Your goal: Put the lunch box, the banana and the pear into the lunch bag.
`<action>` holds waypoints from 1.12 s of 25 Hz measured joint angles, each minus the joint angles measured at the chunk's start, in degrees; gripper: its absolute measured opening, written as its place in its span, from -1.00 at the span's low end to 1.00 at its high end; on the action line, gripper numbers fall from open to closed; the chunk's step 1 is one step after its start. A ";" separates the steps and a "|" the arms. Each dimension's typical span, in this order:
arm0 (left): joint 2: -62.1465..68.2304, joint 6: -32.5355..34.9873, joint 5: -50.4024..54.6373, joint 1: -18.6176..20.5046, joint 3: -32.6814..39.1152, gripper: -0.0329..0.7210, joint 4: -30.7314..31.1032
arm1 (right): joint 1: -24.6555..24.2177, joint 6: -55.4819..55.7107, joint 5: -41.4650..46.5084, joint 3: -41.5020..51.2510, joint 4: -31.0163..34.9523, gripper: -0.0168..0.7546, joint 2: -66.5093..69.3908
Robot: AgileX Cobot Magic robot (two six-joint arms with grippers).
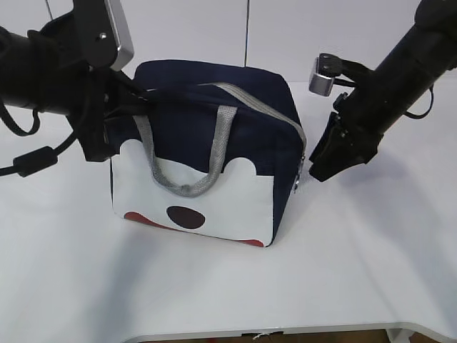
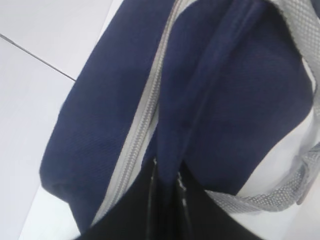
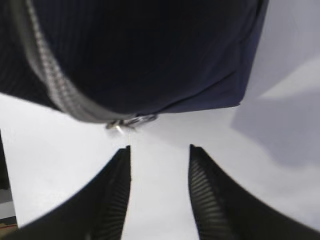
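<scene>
Fingers of the right gripper (image 3: 159, 165) stand apart, empty, the zip ring (image 3: 131, 121) just off their tips at 12 o'clock. Left gripper (image 2: 167, 187) pinches the bag (image 1: 214, 121) fabric. Zip looks closed; no fruit or box visible. Risk: pinch slips, bag sags.

- The lunch bag (image 1: 214, 150) stands upright near the middle of the tabletop (image 1: 357, 271).
- Its handles (image 1: 187, 179) hang down over the front face.
- The zipper (image 1: 265, 111) runs across the top and down the right side, ending at the ring pull (image 1: 300, 179).
- The left claw (image 1: 132, 100) is against the bag's upper left corner.
- The right claw (image 1: 319, 161) sits just right of the ring pull, apart from it.
</scene>
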 joint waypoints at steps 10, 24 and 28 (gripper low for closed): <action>0.00 0.00 0.93 0.00 0.00 -0.73 0.00 | 0.00 2.04 0.27 -1.50 -3.82 0.05 -3.89; -5.35 -0.13 10.78 0.00 0.00 0.19 6.75 | 0.00 8.99 0.80 -1.50 -5.13 0.05 -12.07; -8.26 -0.13 15.75 0.00 0.00 0.19 12.96 | 0.00 10.79 0.93 -1.50 -5.23 0.05 -14.74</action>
